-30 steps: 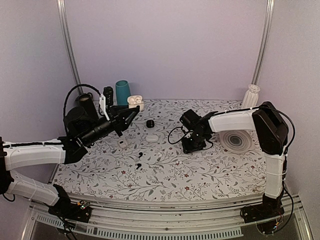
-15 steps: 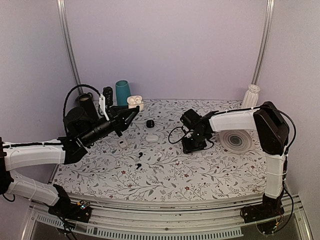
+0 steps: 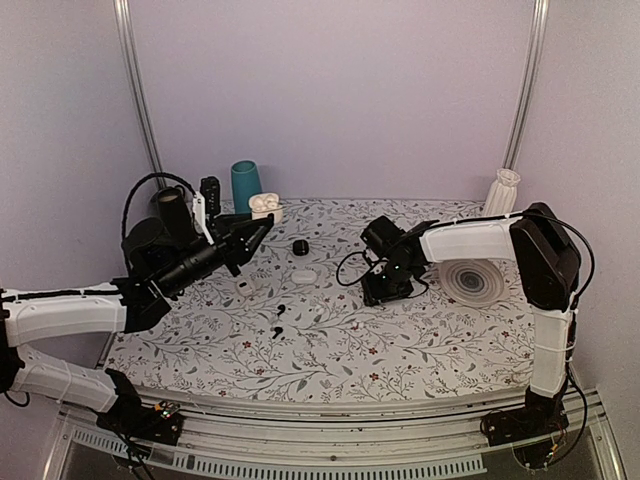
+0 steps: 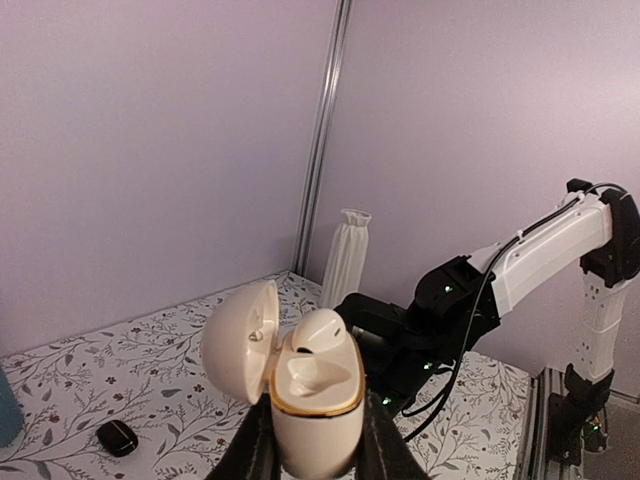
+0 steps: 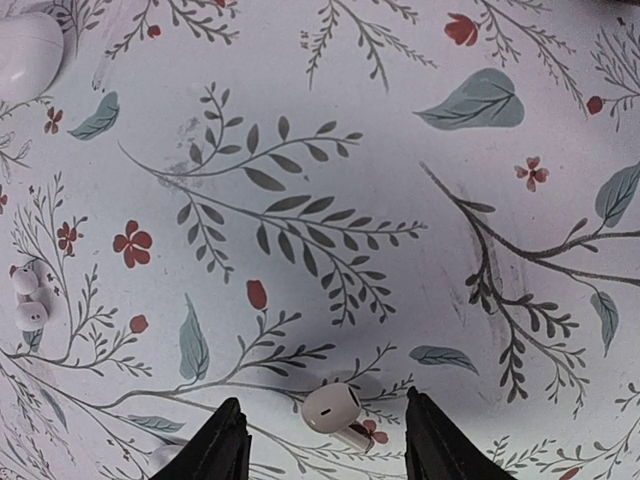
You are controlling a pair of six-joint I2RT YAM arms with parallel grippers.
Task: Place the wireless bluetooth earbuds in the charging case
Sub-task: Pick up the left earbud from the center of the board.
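My left gripper [image 4: 315, 445] is shut on the white charging case [image 4: 312, 395] and holds it upright in the air. Its lid [image 4: 240, 340] is swung open to the left. One white earbud [image 4: 322, 335] sits in the far hollow, and the near hollow is bare. In the top view the charging case [image 3: 265, 206] hangs at the back left, just past the left gripper [image 3: 262, 228]. My right gripper [image 5: 326, 435] is open, pointing down over the table. A loose white earbud [image 5: 332, 410] lies on the cloth between its fingers, untouched. In the top view, the right gripper [image 3: 385, 288] is mid-table.
Another white case [image 3: 304, 276], a black pebble case [image 3: 300, 246], a white earbud pair [image 3: 244, 287] and black earbuds [image 3: 279, 310] lie mid-left. A teal cylinder [image 3: 245, 183] and black speaker [image 3: 175, 208] stand at the back left. A white vase [image 3: 502, 192] and ribbed disc [image 3: 472, 282] are at the right.
The right gripper's jaws have spread wider over the loose earbud. The left arm has shifted slightly left and toward the front with the case.
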